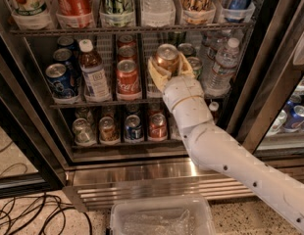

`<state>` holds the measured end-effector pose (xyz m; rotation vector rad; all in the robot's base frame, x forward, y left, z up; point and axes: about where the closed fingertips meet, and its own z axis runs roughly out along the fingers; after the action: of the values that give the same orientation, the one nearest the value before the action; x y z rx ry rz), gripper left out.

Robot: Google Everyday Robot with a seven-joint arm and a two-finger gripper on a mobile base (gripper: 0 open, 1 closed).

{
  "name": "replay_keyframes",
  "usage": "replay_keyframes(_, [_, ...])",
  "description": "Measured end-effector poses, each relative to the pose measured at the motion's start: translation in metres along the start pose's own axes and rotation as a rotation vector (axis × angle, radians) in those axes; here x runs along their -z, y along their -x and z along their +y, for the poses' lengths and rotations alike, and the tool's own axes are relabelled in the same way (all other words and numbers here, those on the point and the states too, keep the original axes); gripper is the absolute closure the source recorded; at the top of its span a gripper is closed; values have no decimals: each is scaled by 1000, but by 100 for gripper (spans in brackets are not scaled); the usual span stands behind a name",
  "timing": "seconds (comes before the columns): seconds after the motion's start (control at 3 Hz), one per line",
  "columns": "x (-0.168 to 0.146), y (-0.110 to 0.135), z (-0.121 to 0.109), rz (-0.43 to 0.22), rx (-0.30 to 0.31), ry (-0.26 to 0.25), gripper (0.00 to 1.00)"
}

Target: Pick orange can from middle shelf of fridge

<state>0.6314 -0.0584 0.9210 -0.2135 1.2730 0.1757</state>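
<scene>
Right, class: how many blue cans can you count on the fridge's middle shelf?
3, at the left end of the middle shelf: front blue can, second, third behind. Others may be hidden. The hand grips the orange can further right.

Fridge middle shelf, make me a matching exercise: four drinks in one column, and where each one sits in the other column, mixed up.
Things:
1. orange can
2. Coca-Cola can
3. tea bottle
4. water bottle

Places:
A. right end of the middle shelf
B. held in the gripper, in front of the shelf's centre
C. just left of the gripper
D. next to the blue cans

Pairs: 1-B, 2-C, 3-D, 4-A
</scene>
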Motion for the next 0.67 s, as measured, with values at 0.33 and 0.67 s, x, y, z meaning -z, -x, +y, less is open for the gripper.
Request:
replay_keyframes(0.33, [9,10,8,-27,-106,111,100])
replay_keyframes(0.67, [14,13,21,-20,-239,234,100])
